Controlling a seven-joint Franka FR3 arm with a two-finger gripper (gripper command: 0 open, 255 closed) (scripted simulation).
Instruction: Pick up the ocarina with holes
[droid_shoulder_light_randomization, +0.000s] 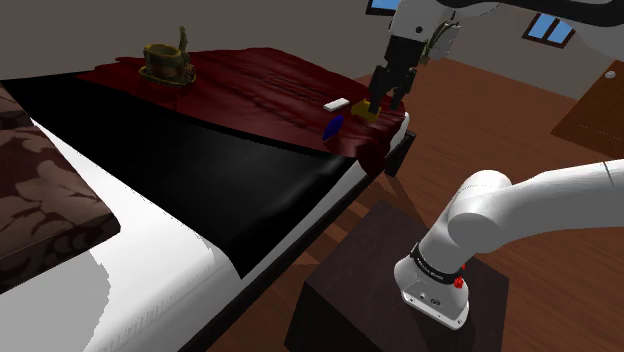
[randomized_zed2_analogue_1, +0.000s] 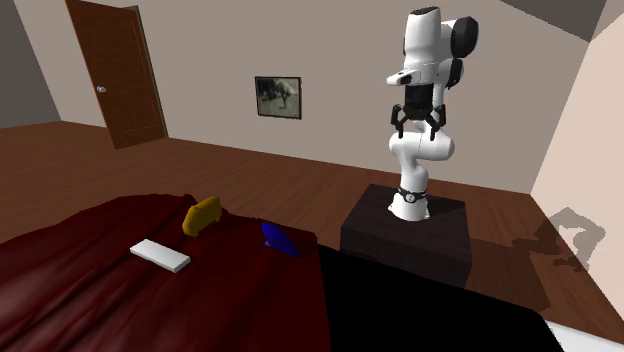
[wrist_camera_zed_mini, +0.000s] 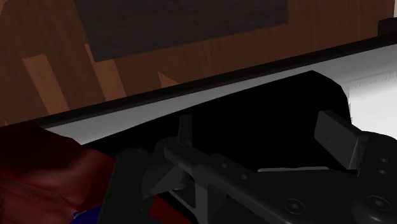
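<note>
The all-black two-finger gripper (droid_shoulder_light_randomization: 386, 99) is hanging in the air at the end of the white arm, pointing downward, with its two fingers standing apart and nothing between them. In the second exterior view it is sitting high above the dark box stand (randomized_zed2_analogue_1: 408, 232), well apart from the bed.

The small, deep-blue, elongated ocarina with a pointed end (droid_shoulder_light_randomization: 333, 127) is lying lower than the hand, on a wrinkled dark red blanket (droid_shoulder_light_randomization: 265, 90) near the corner of the bed. In the wrist view a sliver of blue is showing just beside the base of one finger, at the blanket's edge.

A chunky yellow block with a rounded top (droid_shoulder_light_randomization: 369, 114) is resting on the same blanket; in the shoulder view it is appearing directly under the fingertips. A flat white rectangular slab (droid_shoulder_light_randomization: 337, 103) is lying just beyond it. Farther from the hand, at the far end of the blanket, a brownish-olive ornament (droid_shoulder_light_randomization: 167, 63) is standing. A glossy black sheet (droid_shoulder_light_randomization: 200, 170) is covering the bed beside the blanket, and a brown wooden floor (droid_shoulder_light_randomization: 480, 130) is spreading below the hand.
</note>
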